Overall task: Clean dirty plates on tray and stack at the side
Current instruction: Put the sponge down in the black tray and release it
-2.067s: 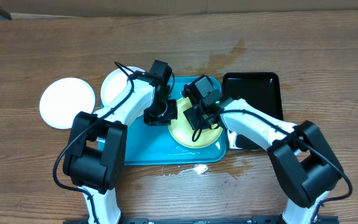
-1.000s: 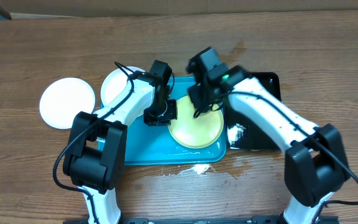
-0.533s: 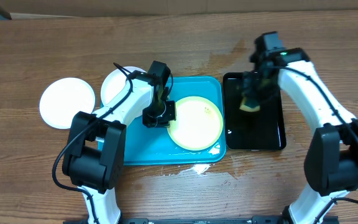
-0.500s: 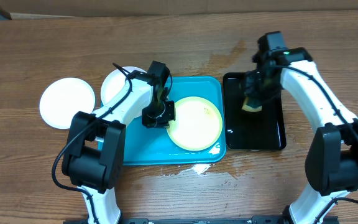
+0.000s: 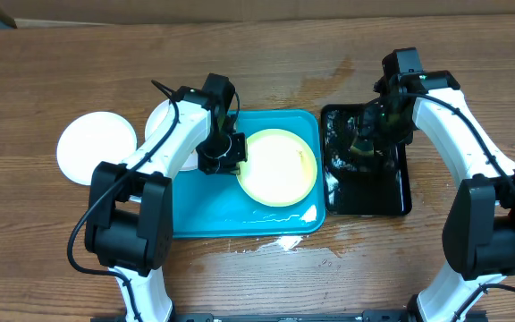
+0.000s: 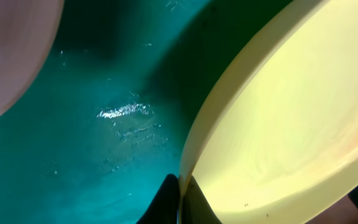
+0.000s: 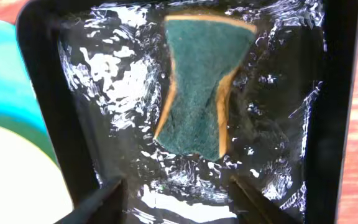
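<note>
- Right end effector (image 7: 179,199): two seconds ago it pressed the sponge (image 7: 199,87) on the yellow plate (image 5: 280,170). It now hovers over the black tray (image 5: 392,192) at right of frame, fingers spread, and the sponge lies released in the water there.
- Left end effector (image 6: 180,199): its pinch on the plate's left rim is unchanged. The plate has slid slightly toward upper left within the tray (image 5: 195,210).
- Meaning: scrubbing of this plate appears finished. What remains is to carry it to the side.
- Yellow plate, position: at centre-right of the tray. The wrist view shows shadow beneath the held rim, so that edge seems raised.
- Yellow plate, appearance: pale yellow-green, round, shallow and wet-glossy. A few tiny specks sit near the lower rim, and no large smear is visible.
- White plates (image 5: 97,148) and (image 5: 161,121): one on the tabletop left of the tray, the other in the tray's upper-left corner, side by side, not stacked.
</note>
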